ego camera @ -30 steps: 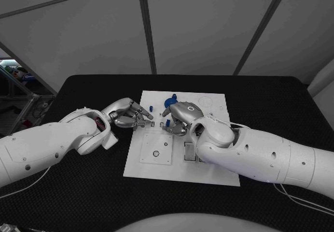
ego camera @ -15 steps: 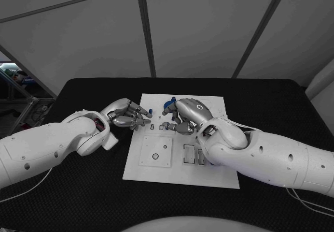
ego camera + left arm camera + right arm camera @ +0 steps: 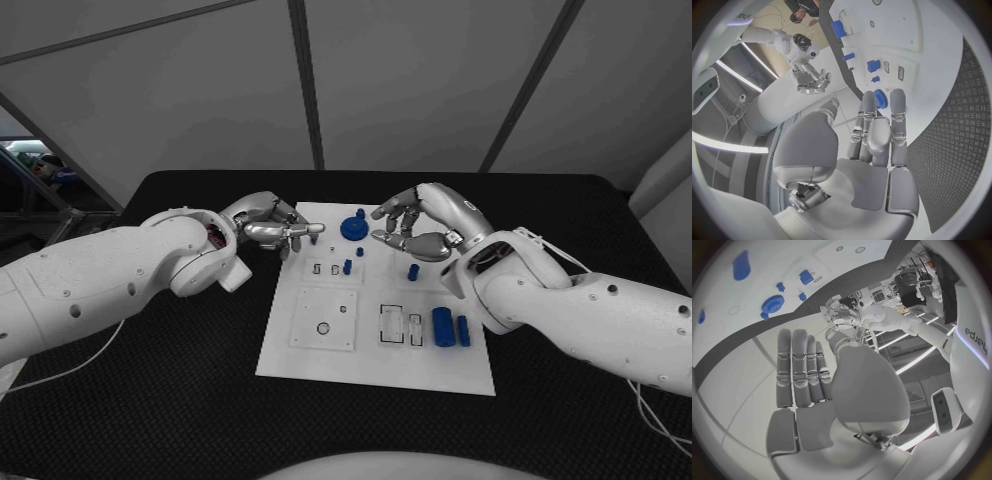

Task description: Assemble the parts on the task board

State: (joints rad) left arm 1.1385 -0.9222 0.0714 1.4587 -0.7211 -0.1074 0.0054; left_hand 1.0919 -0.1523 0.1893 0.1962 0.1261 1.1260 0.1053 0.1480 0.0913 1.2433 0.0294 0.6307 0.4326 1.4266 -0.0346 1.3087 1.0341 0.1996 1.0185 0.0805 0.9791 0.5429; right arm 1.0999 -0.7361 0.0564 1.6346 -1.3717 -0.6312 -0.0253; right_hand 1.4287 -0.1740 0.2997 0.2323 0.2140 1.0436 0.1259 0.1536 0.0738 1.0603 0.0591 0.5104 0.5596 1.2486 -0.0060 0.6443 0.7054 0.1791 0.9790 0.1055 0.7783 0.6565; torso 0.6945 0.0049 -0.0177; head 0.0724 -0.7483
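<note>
On the task board (image 3: 378,350) lie blue parts (image 3: 443,327), while left hand (image 3: 274,230) and right hand (image 3: 423,228) hover empty, fingers apart

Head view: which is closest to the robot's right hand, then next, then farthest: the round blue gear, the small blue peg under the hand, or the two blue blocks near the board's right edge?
From the right hand:
1. Small blue peg, just below the hand, toward the robot.
2. Round blue gear, beside the hand, toward the left hand; close to the peg's rank, hard to call.
3. Two blue blocks, far down the task board, plainly farthest.
</note>
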